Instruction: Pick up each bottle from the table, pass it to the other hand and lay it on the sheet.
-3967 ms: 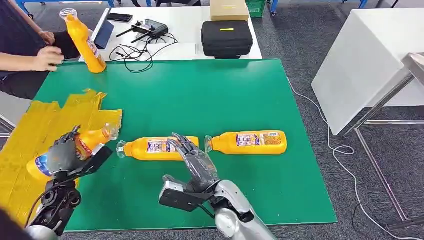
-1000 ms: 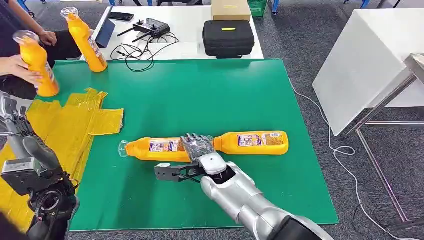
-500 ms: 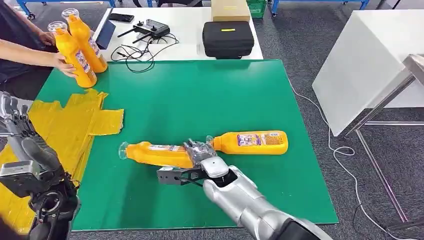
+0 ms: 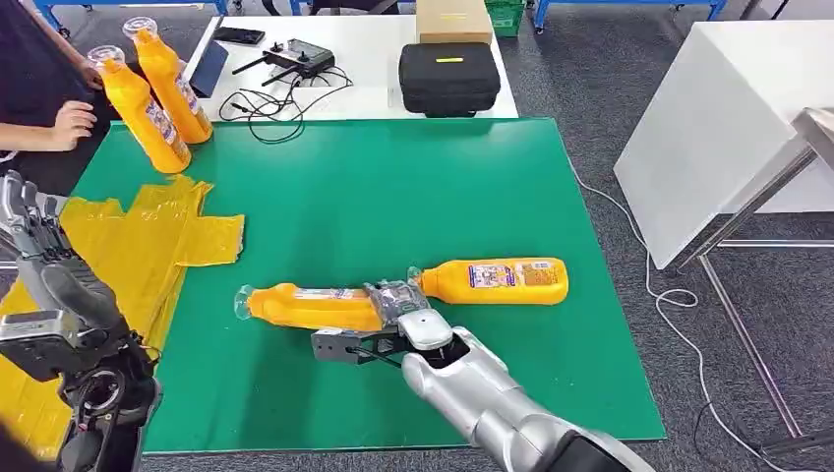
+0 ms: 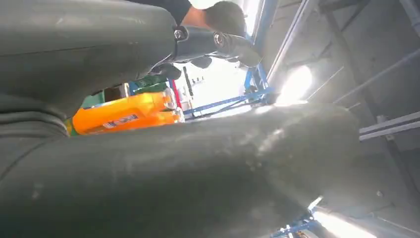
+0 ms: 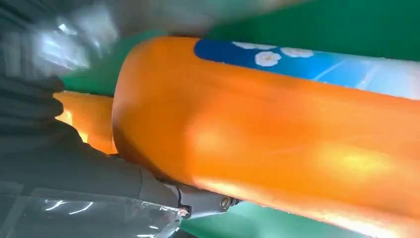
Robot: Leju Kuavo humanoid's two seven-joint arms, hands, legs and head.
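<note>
An orange bottle (image 4: 305, 306) lies on the green mat (image 4: 393, 197) with its cap to the left. My right hand (image 4: 397, 300) grips its thick end, and in the right wrist view the orange bottle (image 6: 277, 144) lies close against my fingers (image 6: 29, 104). A second orange bottle (image 4: 498, 280) lies just to the right, its cap almost touching my hand. The crumpled yellow sheet (image 4: 138, 246) covers the mat's left side. My left hand (image 4: 34, 246) is raised above the sheet's left edge, fingers apart and holding nothing.
Two orange bottles (image 4: 148, 110) (image 4: 175, 74) stand upright at the mat's far left corner, also seen as orange bottles (image 5: 124, 114) in the left wrist view. A person's hand (image 4: 69, 123) rests beside them. A black case (image 4: 447, 76) and cables (image 4: 285, 93) lie on the white table behind.
The person stood a second bottle by the first and drew the hand back. My right hand closed on the near bottle and rolled it slightly. The left hand rose, no longer holding its bottle.
</note>
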